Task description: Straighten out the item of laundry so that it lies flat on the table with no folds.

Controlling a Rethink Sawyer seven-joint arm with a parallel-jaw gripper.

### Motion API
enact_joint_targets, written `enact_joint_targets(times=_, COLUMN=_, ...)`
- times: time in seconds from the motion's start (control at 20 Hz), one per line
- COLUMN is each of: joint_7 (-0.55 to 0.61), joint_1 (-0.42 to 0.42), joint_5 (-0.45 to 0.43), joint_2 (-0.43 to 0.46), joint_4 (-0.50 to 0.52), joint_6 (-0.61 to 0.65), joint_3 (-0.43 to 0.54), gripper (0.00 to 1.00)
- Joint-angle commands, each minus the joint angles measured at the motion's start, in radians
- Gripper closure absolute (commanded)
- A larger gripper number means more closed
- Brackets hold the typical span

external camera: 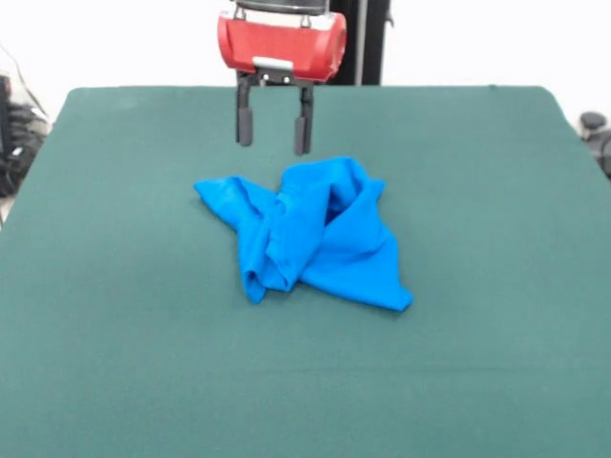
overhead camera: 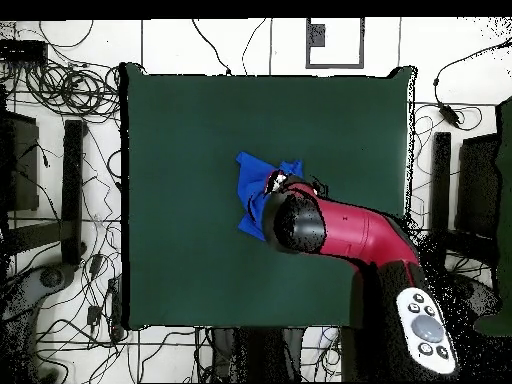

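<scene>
The item of laundry [external camera: 310,234], a bright blue T-shirt, lies crumpled in a twisted heap with many folds near the middle of the dark green table [external camera: 115,286]. My gripper [external camera: 273,132] hangs above the heap's far edge, open, with nothing between its two black fingers [external camera: 244,124]. From overhead, the red arm [overhead camera: 350,230] covers much of the shirt [overhead camera: 255,185], and only its left part shows; the gripper itself is hidden under the arm there.
Green table top surrounds the shirt on all sides. Cables and black equipment [overhead camera: 60,180] lie on the white floor around the table [overhead camera: 180,120]. A black post [external camera: 368,38] stands behind the table's far edge.
</scene>
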Motion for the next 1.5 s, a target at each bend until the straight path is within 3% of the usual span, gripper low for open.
enact_joint_targets(times=0.05, joint_7=0.005, joint_1=0.057, joint_5=-0.011, joint_2=0.023, joint_4=-0.112, joint_6=0.114, joint_3=0.086, gripper=0.0)
enact_joint_targets(times=0.5, joint_7=-0.004, joint_1=0.007, joint_5=-0.03, joint_2=0.112, joint_4=-0.13, joint_6=-0.011, joint_3=0.147, gripper=0.0)
enact_joint_targets(times=0.95, joint_7=-0.116, joint_1=-0.057, joint_5=-0.038, joint_2=0.156, joint_4=-0.233, joint_6=0.113, joint_3=0.24, gripper=0.0)
enact_joint_targets(times=1.5, joint_7=-0.097, joint_1=-0.075, joint_5=-0.074, joint_2=0.213, joint_4=-0.25, joint_6=0.049, joint_3=0.272, gripper=0.0)
